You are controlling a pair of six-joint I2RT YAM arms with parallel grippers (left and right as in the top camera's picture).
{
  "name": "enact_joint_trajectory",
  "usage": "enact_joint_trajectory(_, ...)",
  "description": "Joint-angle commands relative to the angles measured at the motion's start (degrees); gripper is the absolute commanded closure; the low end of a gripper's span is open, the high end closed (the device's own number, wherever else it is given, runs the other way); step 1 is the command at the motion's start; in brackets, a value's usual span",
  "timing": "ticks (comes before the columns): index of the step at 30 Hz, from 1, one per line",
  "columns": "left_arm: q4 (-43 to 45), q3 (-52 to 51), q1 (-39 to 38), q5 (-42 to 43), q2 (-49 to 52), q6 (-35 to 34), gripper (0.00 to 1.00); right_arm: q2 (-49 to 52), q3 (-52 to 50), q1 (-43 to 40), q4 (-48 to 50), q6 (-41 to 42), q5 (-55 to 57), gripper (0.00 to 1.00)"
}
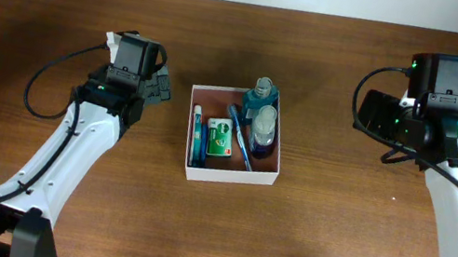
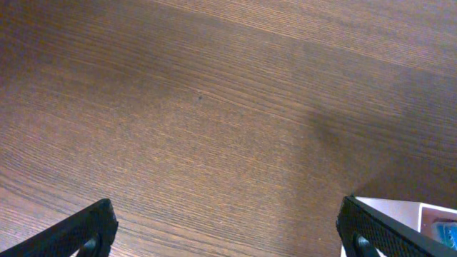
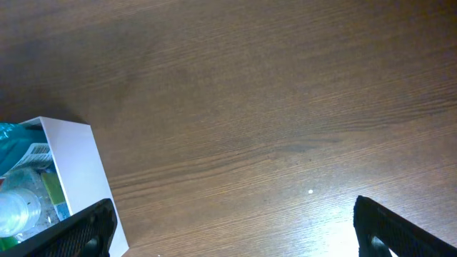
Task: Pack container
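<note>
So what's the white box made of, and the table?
The container looks like thin matte cardboard, maybe plastic: flat white walls, sharp corners. The table looks like wood or wood-look laminate: brown grain lines, slight sheen.

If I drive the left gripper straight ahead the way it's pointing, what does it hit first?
Most likely bare table: only wood shows between the open fingers of the left gripper; the container lies off to one side.

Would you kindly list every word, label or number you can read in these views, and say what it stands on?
No text is readable in any view.
Green packet in the container: white print, too small to read.
White label on a teal item, right wrist view: dark lines, blurred, unreadable.
</note>
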Motion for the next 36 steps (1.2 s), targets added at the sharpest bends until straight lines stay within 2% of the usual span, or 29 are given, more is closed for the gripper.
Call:
enact_joint_trajectory(1,-0.07,0.63,0.09,-0.83,-0.59,0.26,0.01,0.26,0.02,-0.22,0.00,0.20,0.55,0.02)
enact_joint_trajectory(36,-0.07,0.63,0.09,-0.83,-0.59,0.26,0.01,-1.27,0.00,-0.22,0.00,0.22,0.52,0.01)
